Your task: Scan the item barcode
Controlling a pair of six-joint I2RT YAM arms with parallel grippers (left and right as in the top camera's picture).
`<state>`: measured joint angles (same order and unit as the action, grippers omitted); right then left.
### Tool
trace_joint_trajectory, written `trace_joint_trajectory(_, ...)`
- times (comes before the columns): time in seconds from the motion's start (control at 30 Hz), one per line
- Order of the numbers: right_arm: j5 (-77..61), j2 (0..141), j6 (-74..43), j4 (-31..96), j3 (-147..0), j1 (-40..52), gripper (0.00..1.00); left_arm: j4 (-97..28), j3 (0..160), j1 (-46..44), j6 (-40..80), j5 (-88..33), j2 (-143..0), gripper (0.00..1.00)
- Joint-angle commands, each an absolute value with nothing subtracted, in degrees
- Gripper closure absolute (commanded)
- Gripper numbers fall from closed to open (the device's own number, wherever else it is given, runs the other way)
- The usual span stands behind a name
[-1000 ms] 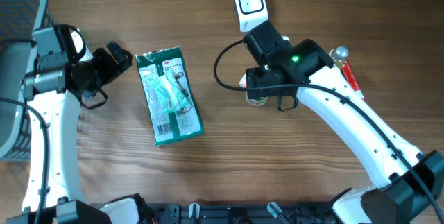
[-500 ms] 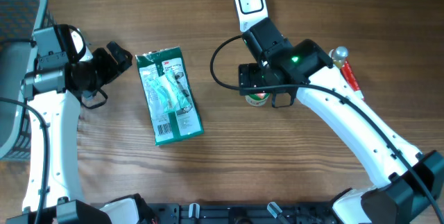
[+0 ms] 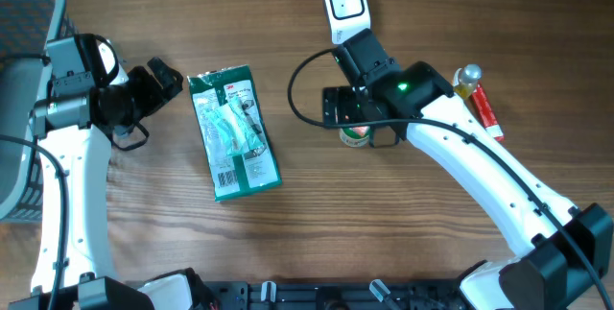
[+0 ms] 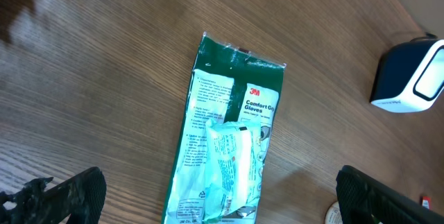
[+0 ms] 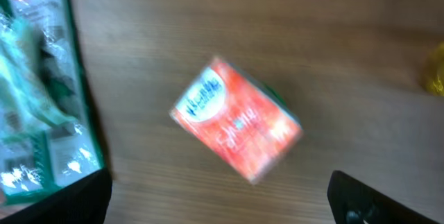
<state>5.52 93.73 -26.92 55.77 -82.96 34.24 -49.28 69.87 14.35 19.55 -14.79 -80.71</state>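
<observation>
Left pincer (image 3: 158,78) spread, unmoved, just beside glove pack (image 3: 235,134); pack flat on counter (image 3: 288,243), same spot as before. Right pincer (image 3: 338,108) spread, pinching nothing, shifted left since a second ago; red carton (image 5: 236,120) lies free on counter beneath it. Scanner (image 3: 345,8) beyond, unchanged

In the overhead view, the small item (image 3: 356,136) is largely covered by the right gripper (image 3: 338,108); only a rounded portion is exposed, and its shape cannot be determined there. The barcode on the glove package (image 3: 233,134) is too small to be read. The right wrist view is blurred throughout: the lettering on the item's red face cannot be deciphered, the package is cut by the left edge, and a yellow object (image 5: 436,71) is clipped at the right edge. In the left wrist view, the package's lower end and the scanner (image 4: 409,75) are truncated by the frame.
</observation>
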Motion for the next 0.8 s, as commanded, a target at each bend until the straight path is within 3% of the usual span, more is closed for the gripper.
trace_joint_trajectory(0.0, 4.60, 94.41, -19.31, 51.33, -82.89, 34.17, 0.01, -49.12, 70.32, 14.24, 18.39, -14.48, -80.40, 0.00)
trace_joint_trajectory(0.23, 11.53, 104.31, -16.53, 53.15, -82.89, 34.17, 0.05, -49.12, 70.32, 14.24, 18.39, -14.48, -80.40, 0.00)
trace_joint_trajectory(0.37, 11.57, 104.47, -16.58, 56.23, -82.89, 34.15, 0.21, -49.15, 70.32, 14.24, 18.39, -14.48, -80.40, 0.00)
trace_joint_trajectory(0.4, 11.57, 104.47, -17.30, 57.23, -82.89, 34.15, 0.30, -49.12, 70.32, 14.24, 18.39, -14.48, -80.40, 0.00)
trace_joint_trajectory(0.5, 11.55, 104.47, -24.12, 58.19, -82.89, 34.15, 0.30, -49.12, 70.32, 14.24, 18.39, -14.48, -80.40, 0.00)
trace_joint_trajectory(0.6, 11.55, 104.44, -27.14, 56.80, -83.35, 34.15, 0.20, -49.15, 70.32, 14.24, 18.39, -14.48, -80.40, 0.00)
trace_joint_trajectory(0.67, 11.57, 104.18, -27.05, 57.23, -85.60, 34.04, 0.04, -49.15, 70.35, 14.24, 18.39, -14.48, -80.40, 0.00)
trace_joint_trajectory(0.77, 11.57, 102.56, -32.01, 62.83, -90.35, 32.84, 0.00, -49.15, 70.32, 14.24, 18.39, -14.48, -80.40, 0.00)
